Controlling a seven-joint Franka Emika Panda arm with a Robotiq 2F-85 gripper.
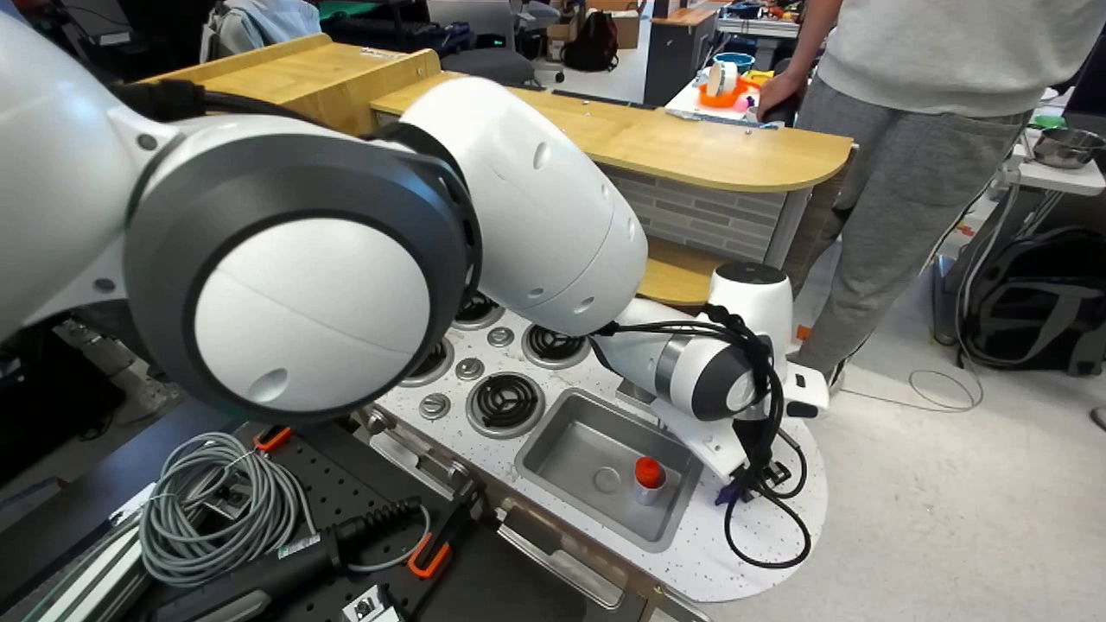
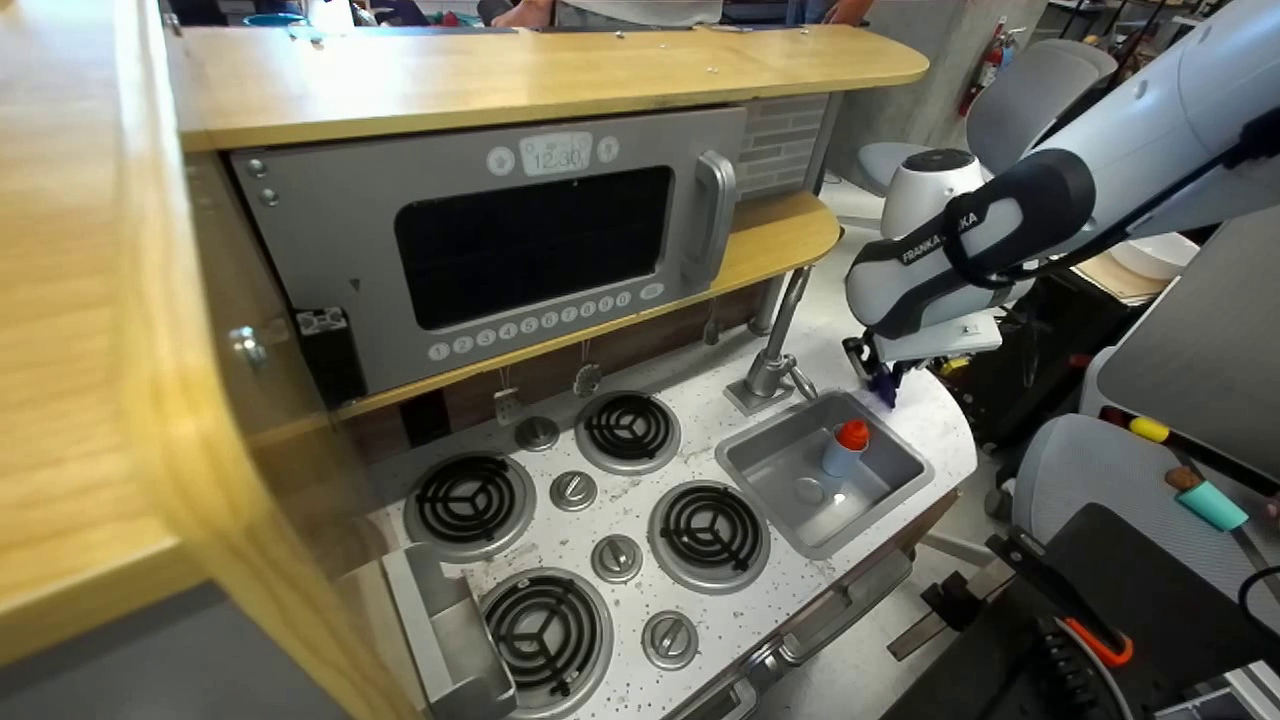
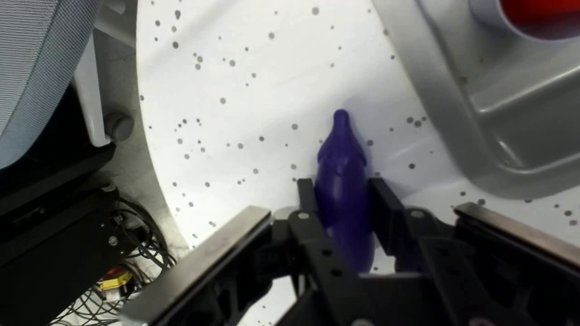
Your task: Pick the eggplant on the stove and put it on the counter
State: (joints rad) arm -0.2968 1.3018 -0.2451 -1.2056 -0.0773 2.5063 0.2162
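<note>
The eggplant (image 3: 343,203) is at the rounded end of the counter (image 3: 253,104); I cannot tell whether its underside touches the white speckled top. The gripper (image 3: 343,188) pinches it, fingers (image 3: 306,194) pressed against both sides of its body and the stem end poking out past them. Just beside it is the sink (image 3: 437,90), where a pale cup (image 2: 840,462) sits with something red (image 2: 853,434) at its mouth, apart from the gripper. A metal faucet (image 2: 770,373) stands at the sink's back edge. Past the sink is the stove (image 2: 625,500), four black burners (image 2: 711,530) with grey knobs (image 2: 616,558) among them; a grey holder (image 2: 440,630) covers the edge of one burner in an exterior view. Behind the burners is a microwave (image 2: 500,235), a wooden top (image 2: 540,80) over it. In an exterior view the arm (image 1: 553,207) hides part of the stove, and black cables (image 1: 765,423) loop down over the counter near the gripper. A person (image 1: 950,60) stands beyond, and a mesh chair (image 3: 36,68) shows past the counter's edge.
</note>
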